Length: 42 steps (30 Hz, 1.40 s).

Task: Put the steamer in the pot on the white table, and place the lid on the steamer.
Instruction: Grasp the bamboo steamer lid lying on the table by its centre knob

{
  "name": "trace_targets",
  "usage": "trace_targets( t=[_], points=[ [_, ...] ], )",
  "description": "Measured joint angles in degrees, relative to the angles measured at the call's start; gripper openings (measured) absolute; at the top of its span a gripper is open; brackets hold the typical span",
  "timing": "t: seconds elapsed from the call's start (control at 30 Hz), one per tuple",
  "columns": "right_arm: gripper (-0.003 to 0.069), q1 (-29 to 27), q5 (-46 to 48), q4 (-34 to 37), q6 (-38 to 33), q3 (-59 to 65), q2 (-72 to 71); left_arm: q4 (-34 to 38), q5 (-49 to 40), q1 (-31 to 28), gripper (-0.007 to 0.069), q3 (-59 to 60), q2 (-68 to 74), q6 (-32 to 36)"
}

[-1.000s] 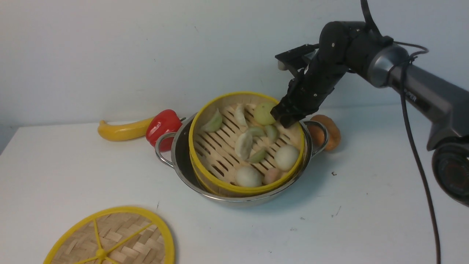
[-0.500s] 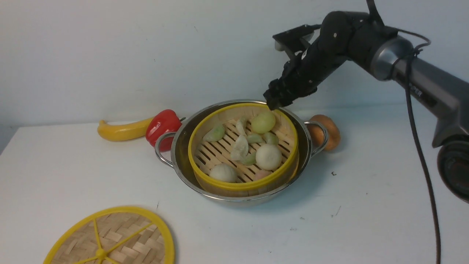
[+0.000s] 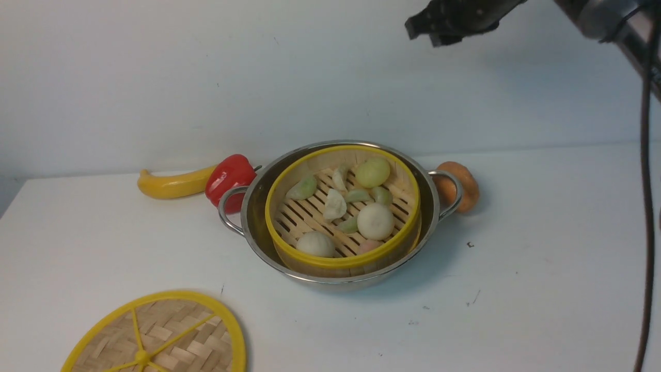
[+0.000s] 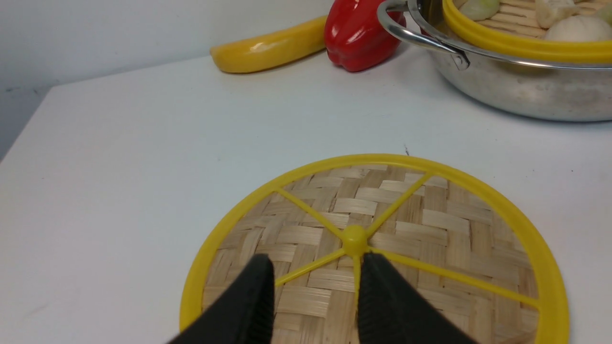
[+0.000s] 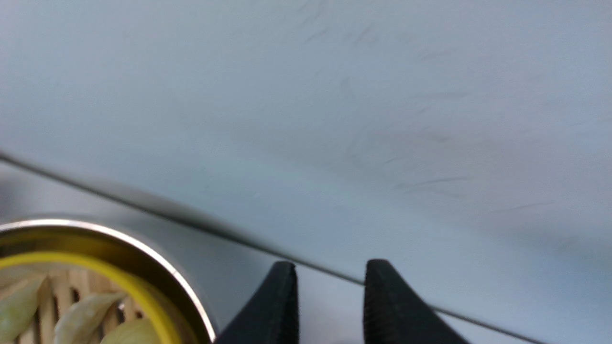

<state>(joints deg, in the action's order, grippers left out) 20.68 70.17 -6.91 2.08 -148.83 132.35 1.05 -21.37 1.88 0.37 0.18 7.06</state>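
Note:
The steamer [image 3: 341,260], a bamboo basket with a yellow rim and toy dumplings and buns, sits level inside the steel pot [image 3: 256,217] on the white table [image 3: 516,289]. My right gripper [image 3: 431,30] hangs high above the pot's far right side. In the right wrist view it [image 5: 331,265] is open and empty, with the pot's rim [image 5: 143,253] below it. The lid [image 3: 170,330] lies flat at the table's front left. In the left wrist view my left gripper [image 4: 316,260] stands part open well above the table, its fingertips short of the lid's centre knob [image 4: 355,239].
A yellow banana [image 3: 173,185] and a red pepper [image 3: 230,175] lie against the pot's left handle. An orange doughnut-shaped toy [image 3: 465,186] rests by the right handle. The right arm's cable [image 3: 645,206] hangs down the right edge. A pale wall stands close behind the table.
The right gripper let go of the tilted steamer, which dropped level into the pot. The gripper then rose up and to the right, away from it.

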Motion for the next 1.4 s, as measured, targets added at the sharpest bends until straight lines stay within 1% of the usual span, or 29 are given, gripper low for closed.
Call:
trace_targets(
  t=[0.07,0.13,0.17,0.27,0.3,0.47,0.57,0.73,0.83,0.93,1.03,1.13,1.2,1.3,1.33,1.37,1.4],
  points=[
    [0.0057,0.00,0.07,-2.67,2.20,-0.83,-2.40,0.00,0.00,0.00,0.0242,0.00,0.00,0.00],
    [0.0006,0.00,0.12,-3.48,3.72,-1.25,-4.58,0.00,0.00,0.00,0.0242,0.00,0.00,0.00],
    [-0.0002,0.00,0.12,-3.62,4.58,-1.45,-5.68,0.00,0.00,0.00,0.0242,0.00,0.00,0.00],
    [-0.0005,0.00,0.12,-3.37,6.68,-1.51,-7.75,0.00,0.00,0.00,0.0242,0.00,0.00,0.00],
    [-0.0005,0.00,0.17,-2.17,8.57,-1.51,-9.15,0.00,0.00,0.00,0.0242,0.00,0.00,0.00],
    [0.0000,0.00,0.19,6.91,16.03,-1.51,-11.97,0.00,0.00,0.00,0.0242,0.00,0.00,0.00],
    [0.0006,0.00,0.19,13.62,17.82,-1.55,-12.19,0.00,0.00,0.00,0.0242,0.00,0.00,0.00],
    [0.0021,0.00,0.24,19.56,17.25,-1.55,-12.19,0.00,0.00,0.00,0.0242,0.00,0.00,0.00],
    [0.0031,0.00,0.24,19.04,13.85,-1.55,-12.19,0.00,0.00,0.00,0.0242,0.00,0.00,0.00],
    [0.0043,0.00,0.21,16.68,9.32,-0.34,-13.12,0.00,0.00,0.00,0.0242,0.00,0.00,0.00],
    [0.0052,0.00,0.21,14.32,7.06,6.14,-17.68,0.00,0.00,0.00,0.0242,0.00,0.00,0.00],
    [0.0063,0.00,-0.69,10.82,6.48,18.98,-26.02,0.00,0.00,0.00,0.0242,0.00,0.00,0.00],
    [0.0070,0.00,-3.49,8.29,6.48,27.46,-31.86,0.00,0.00,0.00,0.0242,0.00,0.00,0.00],
    [0.0079,0.00,-11.37,3.77,6.46,44.23,-44.34,0.00,0.00,0.00,0.0242,0.00,0.00,0.00],
    [0.0080,0.00,-11.36,3.53,6.46,45.36,-45.13,0.00,0.00,0.00,0.0242,0.00,0.00,0.00],
    [0.0085,0.00,-15.13,1.83,6.46,54.11,-50.55,0.00,0.00,0.00,0.0242,0.00,0.00,0.00],
    [0.0087,0.00,-15.95,1.05,6.46,56.22,-52.75,0.00,0.00,0.00,0.0242,0.00,0.00,0.00]
  ],
)
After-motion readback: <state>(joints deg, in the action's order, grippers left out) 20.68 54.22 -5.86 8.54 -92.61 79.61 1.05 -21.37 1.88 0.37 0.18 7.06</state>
